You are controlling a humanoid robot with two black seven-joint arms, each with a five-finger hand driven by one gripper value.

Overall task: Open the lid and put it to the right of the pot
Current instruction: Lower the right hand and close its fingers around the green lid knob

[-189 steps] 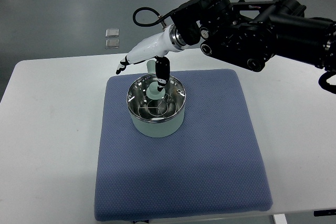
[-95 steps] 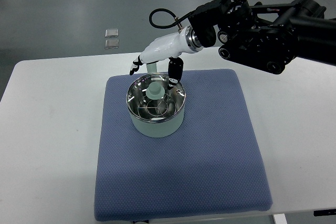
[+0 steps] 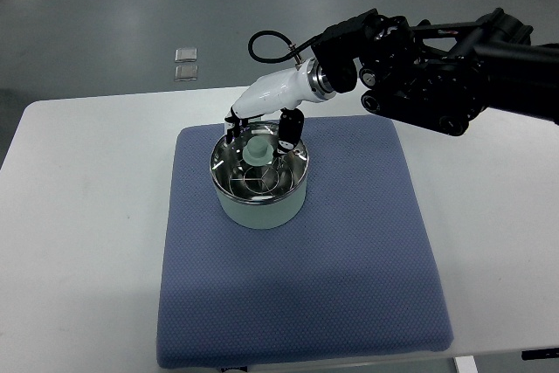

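We see our right hand (image 3: 260, 131) poised directly above the pale knob (image 3: 257, 150) of the lid (image 3: 259, 168), still seated on the pot (image 3: 259, 203) toward the back of the mat, dark fingers (image 3: 290, 125) spread either side, grasping nothing yet

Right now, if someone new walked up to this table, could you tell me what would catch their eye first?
Probably the bulky black right arm reaching in from the right, its white right hand poised with fingers spread either side of the pale green knob on the lid. Next, the shiny pot itself, lid still on, sitting toward the back of the blue mat, a little left of centre.
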